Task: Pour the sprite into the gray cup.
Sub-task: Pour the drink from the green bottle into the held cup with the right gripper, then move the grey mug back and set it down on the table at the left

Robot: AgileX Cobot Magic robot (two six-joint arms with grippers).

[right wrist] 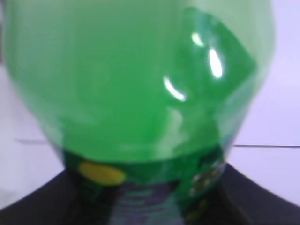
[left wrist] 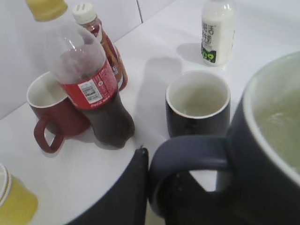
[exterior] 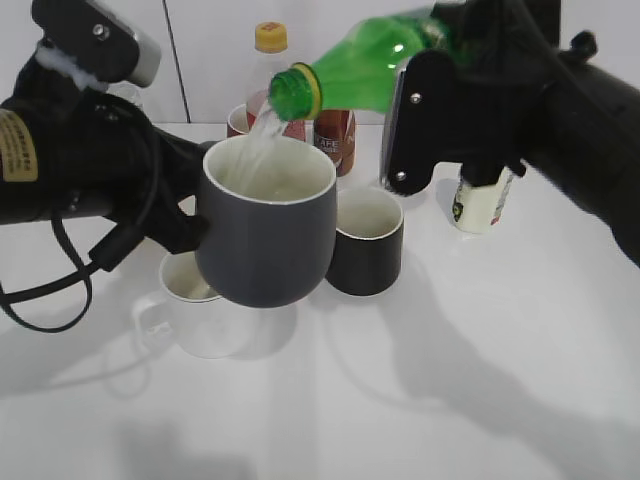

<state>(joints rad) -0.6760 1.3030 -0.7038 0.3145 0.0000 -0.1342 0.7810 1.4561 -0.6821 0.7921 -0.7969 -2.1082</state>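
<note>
The sprite (exterior: 365,68), a green plastic bottle, is tilted with its open neck down to the left, and clear liquid streams from it into the gray cup (exterior: 266,228). My right gripper (exterior: 425,120) is shut on the sprite's body; the bottle (right wrist: 140,79) fills the right wrist view. My left gripper (exterior: 185,215) is shut on the gray cup's handle (left wrist: 187,157) and holds the cup raised above the table. The cup's white inside holds liquid (left wrist: 281,117).
A black mug (exterior: 366,240) stands right of the gray cup, a white mug (exterior: 195,310) below it. A cola bottle (left wrist: 89,79), a red mug (left wrist: 49,110), a brown drink bottle (left wrist: 105,44) and a white milk bottle (left wrist: 218,30) stand behind. A yellow object (left wrist: 11,201) is at left.
</note>
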